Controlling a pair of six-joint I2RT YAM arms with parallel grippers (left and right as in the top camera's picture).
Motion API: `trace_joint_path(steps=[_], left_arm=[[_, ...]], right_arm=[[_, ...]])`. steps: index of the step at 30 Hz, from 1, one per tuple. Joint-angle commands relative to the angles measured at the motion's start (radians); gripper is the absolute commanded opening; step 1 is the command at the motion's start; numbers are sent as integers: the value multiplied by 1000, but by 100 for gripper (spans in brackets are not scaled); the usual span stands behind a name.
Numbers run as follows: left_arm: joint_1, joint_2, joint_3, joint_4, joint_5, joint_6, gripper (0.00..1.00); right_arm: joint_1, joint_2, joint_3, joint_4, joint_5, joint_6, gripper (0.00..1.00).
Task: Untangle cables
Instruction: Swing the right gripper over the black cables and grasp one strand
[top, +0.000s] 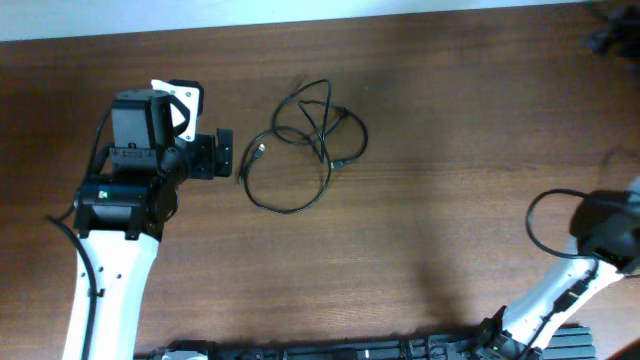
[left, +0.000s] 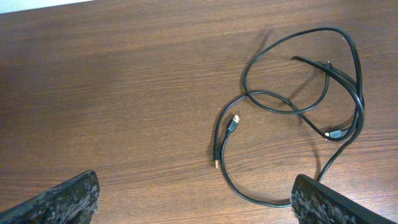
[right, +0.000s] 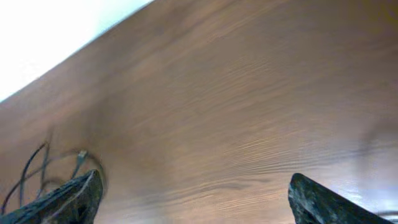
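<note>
The cables (top: 305, 145) are thin black cords lying in loose overlapping loops on the brown wooden table, with small plug ends showing. In the left wrist view the cables (left: 298, 106) lie ahead and to the right, one loop running close to the right finger. My left gripper (top: 224, 154) is open and empty, just left of the loops; its jaws (left: 199, 199) are spread wide. My right gripper (right: 193, 199) is open and empty, far off at the table's right side. In the right wrist view the cables (right: 43, 171) show blurred at the far left.
The brown wooden table (top: 450, 150) fills all views. The right arm's base with its own thick black wire (top: 560, 215) sits at the right edge. My right gripper is at the far right corner.
</note>
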Motion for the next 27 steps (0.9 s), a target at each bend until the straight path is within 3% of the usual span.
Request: trace_joint_path(steps=[1,8,14,22,27], left_arm=[[3,-10,7,-1,-3,-10,99],[3,-10,7,-1,-3,-10,99],[3,-10,7,-1,-3,-10,99],[3,-10,7,-1,-3,-10,99],[3,-10,7,-1,-3,-10,99]], right_arm=[[132,3,-106,46,-20,-19,100],[378,3,-376,280,-20,-19,99],[556,3,-505,441,-19,-10,99],[719,4,-589,632,-16,252,99],[776,4,-645,682,-16,274,99]])
